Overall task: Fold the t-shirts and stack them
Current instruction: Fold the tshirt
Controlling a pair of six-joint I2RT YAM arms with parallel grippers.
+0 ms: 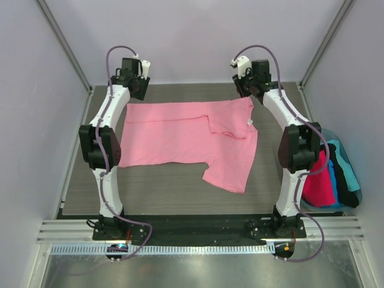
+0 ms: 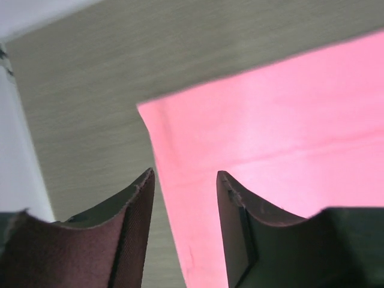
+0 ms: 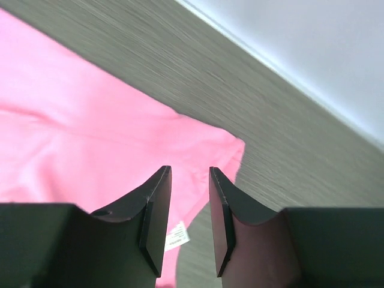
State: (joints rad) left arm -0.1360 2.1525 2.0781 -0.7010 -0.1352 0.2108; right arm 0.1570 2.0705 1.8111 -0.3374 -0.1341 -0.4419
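Observation:
A light pink t-shirt (image 1: 174, 135) lies spread on the grey table, one part folded over at its far right, with a small white tag (image 1: 251, 123) there. My left gripper (image 1: 138, 93) hovers over the shirt's far left corner. In the left wrist view that gripper (image 2: 185, 173) is open, the shirt's edge (image 2: 180, 210) showing below the gap. My right gripper (image 1: 243, 91) is over the far right corner. In the right wrist view it (image 3: 189, 168) stands open above the cloth (image 3: 90, 120), the tag (image 3: 177, 235) just beneath. Neither holds anything.
Hot pink (image 1: 318, 180), black (image 1: 341, 177) and teal (image 1: 353, 177) shirts lie bunched off the table's right side, behind my right arm. Grey walls close in the far and side edges. The metal rail (image 1: 192, 231) with both arm bases runs along the near edge.

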